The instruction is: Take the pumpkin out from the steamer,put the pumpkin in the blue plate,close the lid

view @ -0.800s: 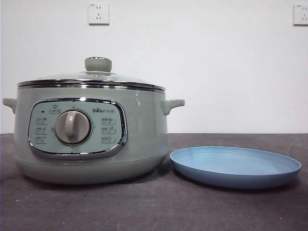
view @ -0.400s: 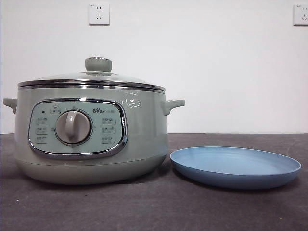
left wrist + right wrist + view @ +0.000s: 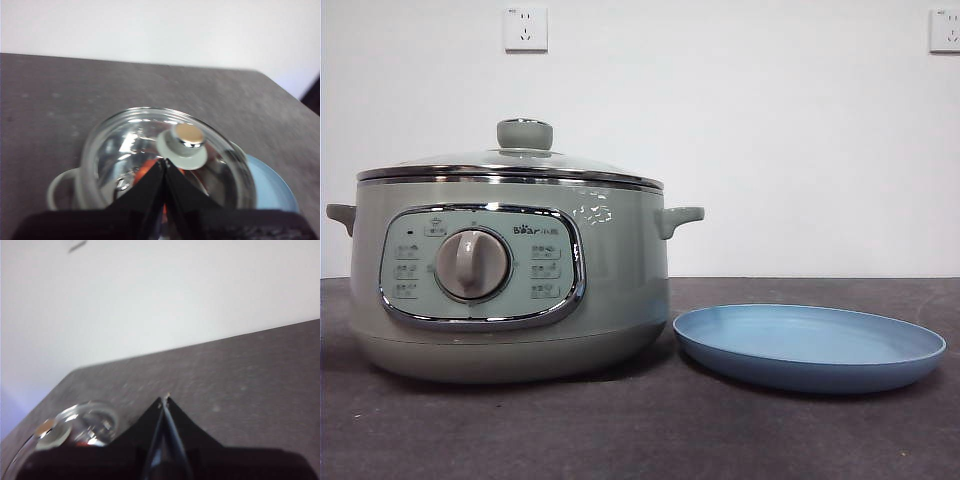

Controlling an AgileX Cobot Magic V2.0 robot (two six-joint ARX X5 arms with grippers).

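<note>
The sage-green steamer (image 3: 510,290) stands at the left of the table, with the glass lid (image 3: 510,160) resting on it, knob (image 3: 524,133) up. Beside it on the right lies the blue plate (image 3: 810,345), with nothing on it. Through the lid (image 3: 165,150) in the left wrist view an orange patch of the pumpkin (image 3: 144,171) shows inside the steamer. My left gripper (image 3: 164,161) is shut and held back from the steamer, away from the lid's knob (image 3: 186,142). My right gripper (image 3: 165,399) is shut, held over bare table away from the lid (image 3: 75,427).
Dark grey table (image 3: 640,440) runs under everything, with a white wall and two sockets (image 3: 525,28) behind. A rim of the blue plate (image 3: 270,185) shows past the steamer in the left wrist view.
</note>
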